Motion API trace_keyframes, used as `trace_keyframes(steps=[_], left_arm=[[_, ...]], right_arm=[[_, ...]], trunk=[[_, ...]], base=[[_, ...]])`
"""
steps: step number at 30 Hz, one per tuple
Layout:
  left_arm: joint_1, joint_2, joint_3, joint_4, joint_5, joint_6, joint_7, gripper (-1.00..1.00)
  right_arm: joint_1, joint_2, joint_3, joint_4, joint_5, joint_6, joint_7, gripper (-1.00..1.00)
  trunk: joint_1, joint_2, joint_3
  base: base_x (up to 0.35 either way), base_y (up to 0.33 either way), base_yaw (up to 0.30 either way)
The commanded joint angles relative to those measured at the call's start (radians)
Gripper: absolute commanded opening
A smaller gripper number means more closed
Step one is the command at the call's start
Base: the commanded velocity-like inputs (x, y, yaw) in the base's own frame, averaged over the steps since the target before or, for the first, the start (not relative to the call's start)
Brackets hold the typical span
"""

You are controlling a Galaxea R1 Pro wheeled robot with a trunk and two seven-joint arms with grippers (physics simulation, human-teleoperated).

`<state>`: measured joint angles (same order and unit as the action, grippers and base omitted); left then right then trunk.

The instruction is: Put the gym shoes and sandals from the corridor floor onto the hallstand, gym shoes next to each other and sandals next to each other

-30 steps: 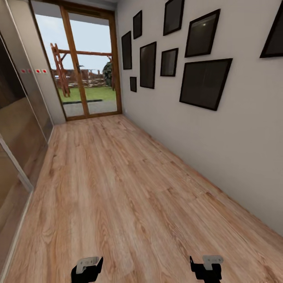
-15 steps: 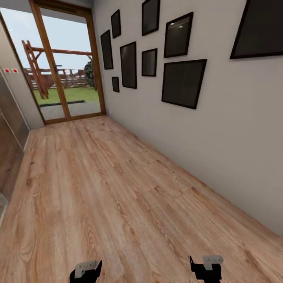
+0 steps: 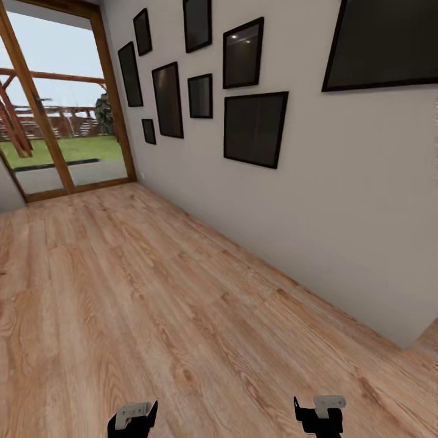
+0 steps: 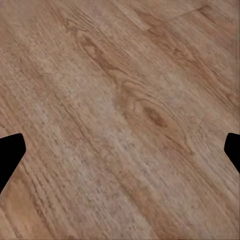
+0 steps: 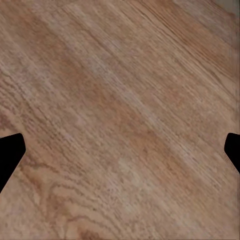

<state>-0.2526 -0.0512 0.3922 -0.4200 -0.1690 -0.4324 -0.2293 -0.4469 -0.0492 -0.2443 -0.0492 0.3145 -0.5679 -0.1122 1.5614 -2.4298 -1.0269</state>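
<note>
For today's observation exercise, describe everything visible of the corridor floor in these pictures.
The light brown wood-grain plank corridor floor runs from the wooden-framed glass door along the pale grey wall hung with black picture frames, which it meets in a straight edge. Its long planks look matte, with darker knots and swirling grain. Both wrist views look down on bare planks; nothing rests on the stretch in view.

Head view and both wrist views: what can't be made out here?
- Left gripper and right gripper: cut off by the head view's bottom edge.
- Wrist views: fingertips clipped by the side edges, bare floor between them.
- Large picture frame: cut off by the top and right edges.
- Glass door: cut off at the left edge.
- Frames' contents: just dark.
</note>
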Motion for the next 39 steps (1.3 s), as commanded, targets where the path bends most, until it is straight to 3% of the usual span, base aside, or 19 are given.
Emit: trace_keyframes(steps=[1,18,39], left_arm=[[-0.001,-0.001,0.008,0.000,-0.009,-0.003,-0.005,1.00],[0.000,-0.001,0.009,0.000,-0.008,-0.005,-0.005,1.00],[0.000,-0.001,0.010,0.015,-0.010,-0.005,-0.005,1.00]], right_arm=[[-0.001,0.000,-0.005,0.002,0.011,-0.003,-0.006,1.00],[-0.001,0.000,-0.004,0.002,0.011,-0.003,-0.006,1.00],[-0.001,0.000,-0.004,0.002,0.011,-0.003,-0.006,1.00]], trunk=[[0.000,0.000,-0.001],[0.000,0.000,-0.001],[0.000,0.000,-0.001]], base=[[0.317,0.107,-0.265],[0.315,0.154,-0.264],[0.023,0.017,-0.265]])
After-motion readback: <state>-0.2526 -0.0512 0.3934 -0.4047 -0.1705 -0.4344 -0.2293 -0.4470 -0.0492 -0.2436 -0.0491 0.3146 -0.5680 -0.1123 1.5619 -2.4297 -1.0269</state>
